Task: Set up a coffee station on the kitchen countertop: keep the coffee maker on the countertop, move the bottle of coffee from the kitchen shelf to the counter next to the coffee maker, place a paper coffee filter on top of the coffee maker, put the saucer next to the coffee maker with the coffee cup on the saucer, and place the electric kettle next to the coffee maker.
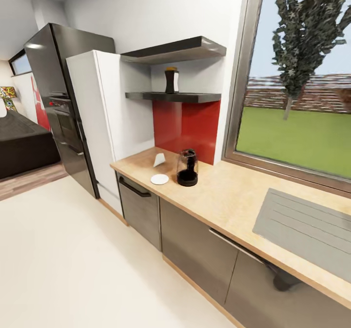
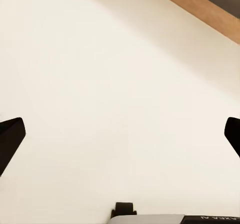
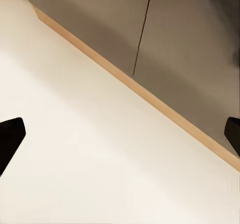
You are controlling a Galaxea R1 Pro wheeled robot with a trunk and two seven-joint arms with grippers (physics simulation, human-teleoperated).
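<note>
The bottle of coffee [image 1: 171, 80], dark with a yellow cap, stands on the lower kitchen shelf [image 1: 195, 97]. Below it, on the kitchen countertop [image 1: 229, 201], the glass electric kettle [image 1: 187, 168] stands by the red backsplash. The white saucer [image 1: 159, 179] lies to its left. The paper coffee filter [image 1: 159, 160] sits just behind the saucer. The coffee maker and the coffee cup are out of view. My left gripper [image 2: 120, 139] is open over pale floor. Also open, my right gripper [image 3: 120, 136] hangs over the floor beside the grey cabinet fronts [image 3: 165, 39].
A steel sink drainer [image 1: 302, 230] is set into the countertop at the right, under a large window [image 1: 302, 74]. A white tall cabinet [image 1: 97, 123] and a tall black oven unit stand left of the counter. Pale floor [image 1: 73, 260] stretches in front.
</note>
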